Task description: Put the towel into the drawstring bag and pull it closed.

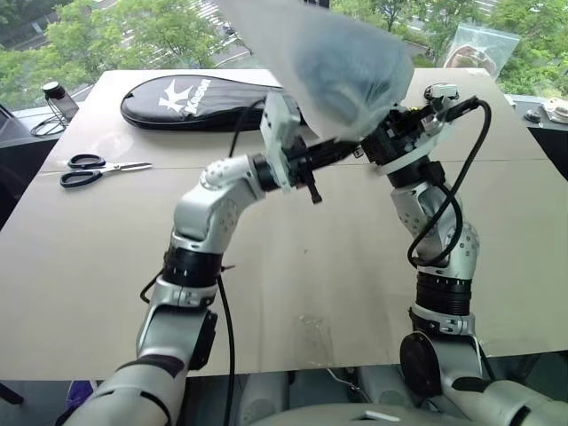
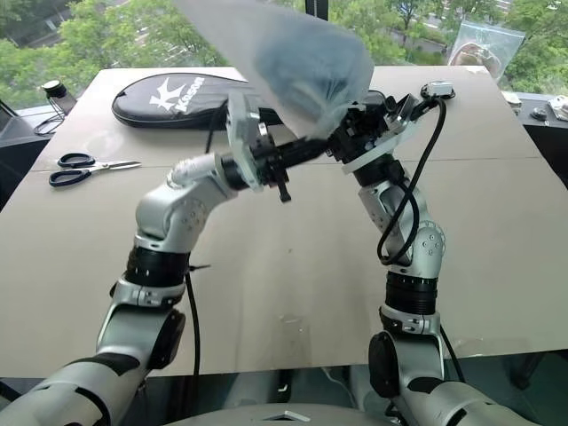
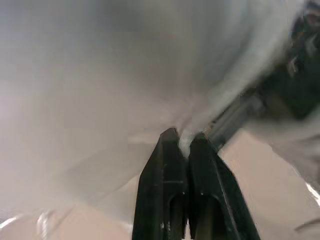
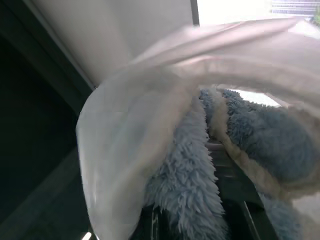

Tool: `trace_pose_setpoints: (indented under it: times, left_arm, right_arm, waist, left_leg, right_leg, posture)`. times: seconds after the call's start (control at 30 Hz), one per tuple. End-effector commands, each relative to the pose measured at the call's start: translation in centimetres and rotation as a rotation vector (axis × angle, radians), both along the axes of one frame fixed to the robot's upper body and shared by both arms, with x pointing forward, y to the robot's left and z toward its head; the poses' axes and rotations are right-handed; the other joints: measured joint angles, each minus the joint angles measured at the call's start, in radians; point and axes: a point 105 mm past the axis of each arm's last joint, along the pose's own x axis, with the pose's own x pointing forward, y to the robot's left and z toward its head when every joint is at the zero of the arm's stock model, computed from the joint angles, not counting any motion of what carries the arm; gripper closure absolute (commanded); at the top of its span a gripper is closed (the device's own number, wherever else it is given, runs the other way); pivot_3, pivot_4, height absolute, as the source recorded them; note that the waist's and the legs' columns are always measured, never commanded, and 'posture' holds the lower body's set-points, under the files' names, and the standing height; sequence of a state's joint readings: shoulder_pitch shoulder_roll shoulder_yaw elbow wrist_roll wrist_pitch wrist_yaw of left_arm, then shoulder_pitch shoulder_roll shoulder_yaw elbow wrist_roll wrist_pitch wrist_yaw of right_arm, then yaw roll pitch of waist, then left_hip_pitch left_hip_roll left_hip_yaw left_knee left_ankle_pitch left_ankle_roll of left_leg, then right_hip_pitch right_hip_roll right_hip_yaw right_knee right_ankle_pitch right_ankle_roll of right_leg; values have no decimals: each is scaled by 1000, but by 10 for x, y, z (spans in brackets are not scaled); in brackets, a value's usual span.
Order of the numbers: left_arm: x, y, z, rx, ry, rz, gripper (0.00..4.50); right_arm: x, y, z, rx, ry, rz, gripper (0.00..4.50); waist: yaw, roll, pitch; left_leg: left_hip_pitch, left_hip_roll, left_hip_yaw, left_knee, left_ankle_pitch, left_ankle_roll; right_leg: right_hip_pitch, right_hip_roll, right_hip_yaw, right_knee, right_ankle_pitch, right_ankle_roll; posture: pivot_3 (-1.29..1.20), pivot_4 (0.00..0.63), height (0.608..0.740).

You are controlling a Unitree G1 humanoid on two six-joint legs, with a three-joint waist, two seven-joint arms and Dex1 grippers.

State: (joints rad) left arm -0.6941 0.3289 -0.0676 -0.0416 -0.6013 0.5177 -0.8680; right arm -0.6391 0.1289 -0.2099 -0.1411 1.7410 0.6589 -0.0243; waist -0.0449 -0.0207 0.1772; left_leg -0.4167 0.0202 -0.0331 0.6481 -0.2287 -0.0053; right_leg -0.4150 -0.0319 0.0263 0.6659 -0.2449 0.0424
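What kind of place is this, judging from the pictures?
Probably an indoor test or lab room on an upper floor, beside big windows: a large plain table holds loose props like scissors and a black racket case, and treetops show outside.

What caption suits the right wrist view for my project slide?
Light blue towel bulging from the mouth of the white drawstring bag, held aloft.

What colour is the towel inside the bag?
Light blue with a pale edge; the towel shows best in the right wrist view.
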Motion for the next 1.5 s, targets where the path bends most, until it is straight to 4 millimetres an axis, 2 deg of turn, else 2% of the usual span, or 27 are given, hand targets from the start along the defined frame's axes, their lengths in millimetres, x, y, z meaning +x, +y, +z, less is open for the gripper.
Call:
trace_pose_setpoints:
  times: [0.03, 0.13, 0.2, 0.27, 0.37, 0.47, 0.53, 0.6, 0.77, 0.9, 1.0, 1.1, 1.17, 1.3, 1.37, 1.47, 1.5]
  left_arm:
    - [-53, -38, -1, -1, 79, -313, 4500]
    - [-55, -33, 9, -50, 159, -349, 4500]
    - [-55, -29, 12, -67, 218, -369, 4500]
    - [-62, -23, 14, -66, 278, -424, 4500]
    - [-71, -13, 15, -57, 333, -467, 4500]
    - [-74, -1, 14, -41, 365, -463, 4500]
    - [-73, 7, 13, -22, 363, -426, 4500]
    - [-69, 10, 13, -19, 348, -387, 4500]
    - [-62, 17, 22, -16, 321, -331, 4500]
    - [-53, 25, 24, 15, 275, -258, 4500]
    - [-47, 24, 29, -4, 259, -225, 4500]
    - [-43, 15, 30, 8, 272, -207, 4500]
    - [-41, 10, 29, 10, 271, -185, 4500]
    - [-35, 7, 27, 7, 282, -149, 4500]
    - [-36, 7, 22, 33, 285, -142, 4500]
    - [-39, 9, 5, 97, 314, -138, 4500]
    - [-40, 11, -1, 125, 315, -131, 4500]
  right_arm:
    - [-21, 35, 15, -189, -208, -12, 4446]
    - [-8, 37, -14, -417, -255, -145, 4446]
    - [-7, 38, -32, -548, -308, -180, 4446]
    - [-5, 38, -59, -772, -393, -241, 4446]
    - [4, 27, -78, -891, -405, -314, 4446]
    - [18, 8, -77, -855, -321, -389, 4446]
    - [29, -12, -68, -755, -212, -439, 4446]
    - [33, -22, -62, -704, -175, -455, 4446]
    - [33, -22, -68, -905, -278, -520, 4446]
    - [34, -34, -52, -742, -197, -505, 4446]
    - [30, -25, -62, -940, -330, -545, 4446]
    - [20, -3, -72, -1108, -528, -545, 4446]
    - [10, 11, -79, -1148, -628, -504, 4446]
    - [8, 25, -108, -1317, -809, -481, 4446]
    - [10, 28, -117, -1344, -829, -475, 4446]
    - [18, 32, -111, -1203, -666, -468, 4446]
    - [19, 33, -113, -1200, -659, -457, 4446]
  waist:
    - [3, 1, 0]
    - [6, 1, 0]
    - [7, 1, 0]
    - [6, 1, 0]
    - [8, 1, 0]
    - [-1, 1, 0]
    - [1, 1, 0]
    - [4, 1, 0]
    - [30, 0, 0]
    - [11, 1, 1]
    - [9, 1, 1]
    - [9, 1, 1]
    - [7, 1, 1]
    - [6, 1, 1]
    - [8, 0, 0]
    - [1, 0, 1]
    - [1, 1, 1]
  left_leg:
    - [0, 0, 0, 0, 0, 0]
    - [0, -1, -1, 1, 0, 0]
    - [0, -1, -1, 2, 0, 0]
    - [0, -2, -1, 2, 0, 0]
    - [0, -1, -1, 1, 0, 0]
    - [1, -1, -1, 1, 0, 0]
    - [1, 0, -1, 1, 0, 0]
    - [1, 1, -2, 1, 0, 0]
    - [-1, -2, -1, 2, 0, 0]
    - [0, -1, 0, 0, 0, 0]
    - [0, 0, 0, 0, 0, 0]
    - [0, -1, 0, 1, 0, 0]
    - [0, -2, 0, 1, 0, 0]
    - [0, -1, -1, 1, 0, 0]
    - [0, -2, 0, 1, 0, 0]
    - [1, -1, 0, 1, 0, 0]
    - [1, -1, 0, 1, 0, 0]
  right_leg:
    - [0, 0, 0, 0, 0, 0]
    - [1, 0, -1, 0, 0, 0]
    - [1, 0, -1, -1, 0, 1]
    - [1, -1, -1, -1, 0, 1]
    - [1, 0, -2, -1, 0, 1]
    - [1, 0, -1, -1, 0, 1]
    - [1, 2, -1, 0, 0, 0]
    - [1, 2, -1, 0, 0, 0]
    - [3, -3, -3, -3, 0, 0]
    - [1, 0, 0, -2, 0, 0]
    - [1, 0, -1, -2, 0, 0]
    - [1, 0, -1, -2, 0, 0]
    - [1, 0, -1, -2, 0, 1]
    - [1, 0, -1, -2, 0, 0]
    - [1, -1, -1, -2, 0, 1]
    - [2, 0, 0, -2, 0, 1]
    - [1, 1, 1, -1, 0, 0]
  posture:
    - [0, 150, 740]
    - [0, 150, 740]
    - [0, 150, 740]
    - [0, 150, 740]
    - [0, 150, 740]
    - [0, 150, 740]
    - [0, 150, 740]
    - [0, 150, 740]
    - [0, 150, 740]
    - [0, 150, 740]
    - [0, 150, 740]
    - [0, 150, 740]
    - [0, 150, 740]
    - [0, 150, 740]
    - [0, 150, 740]
    - [0, 150, 740]
    - [0, 150, 740]
